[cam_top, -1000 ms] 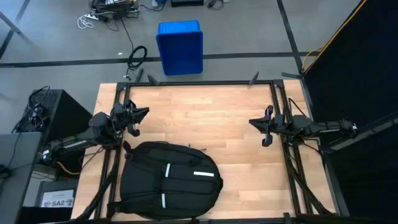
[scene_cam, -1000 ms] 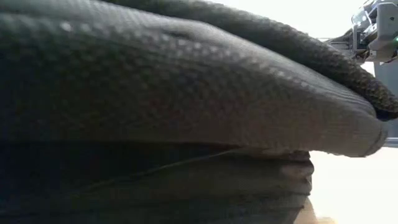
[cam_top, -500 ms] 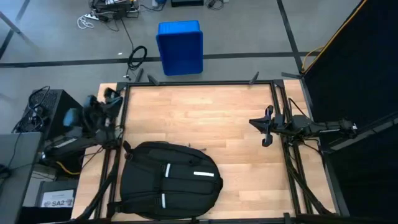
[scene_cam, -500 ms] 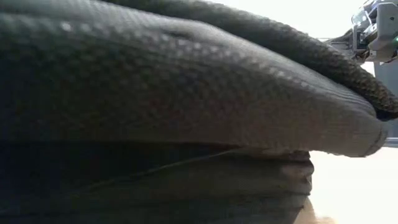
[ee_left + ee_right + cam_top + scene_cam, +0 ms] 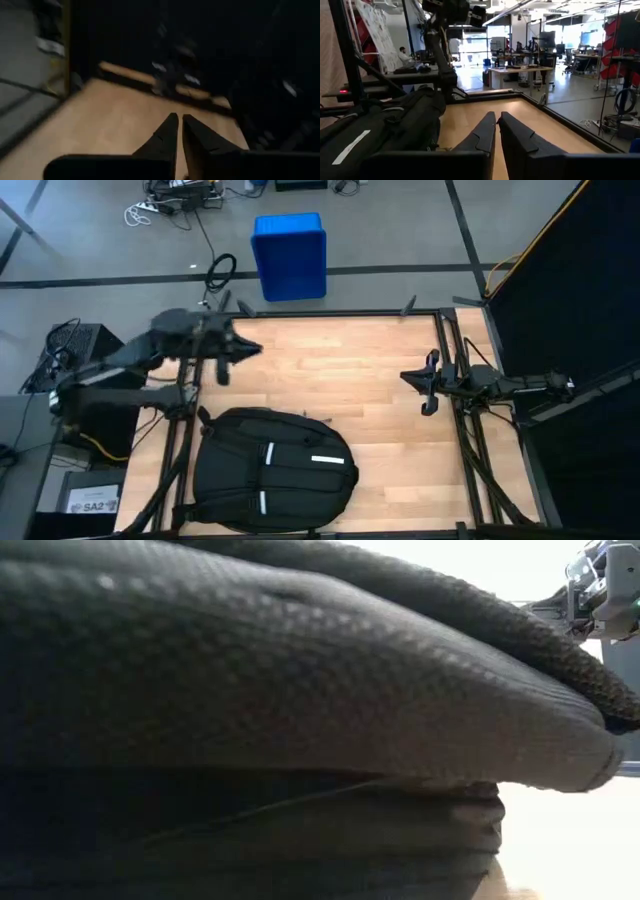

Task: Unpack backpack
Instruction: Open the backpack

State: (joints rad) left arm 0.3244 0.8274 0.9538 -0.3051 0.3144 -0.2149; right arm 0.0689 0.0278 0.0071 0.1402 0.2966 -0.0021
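Wood planks in a pale, warm tone make up the bench [image 5: 330, 370], which is framed all round by dark metal rails. Beyond its far edge the floor is grey concrete crossed by dark tape lines, with a blue plastic bin [image 5: 289, 255] standing on it and a coil of black cable [image 5: 221, 272] just beside that. A black equipment case [image 5: 85, 360] sits off the left side, and a black curtain [image 5: 570, 300] hangs along the right. Through the right wrist view the room opens out into a workshop with desks, windows and a seated person [image 5: 405, 56] far back.

The backpack [image 5: 272, 470] lies flat on the near-left part of the bench, a rounded black fabric shape with short white reflective stripes; in the low view its woven mesh fills nearly everything. Its zippers look closed.

The left tool [image 5: 238, 350] is raised over the far-left corner of the bench, well apart from the backpack, its two dark tapered fingers nearly together and gripping nothing. The right tool [image 5: 422, 385] waits by the right rail, fingers likewise almost touching and empty.
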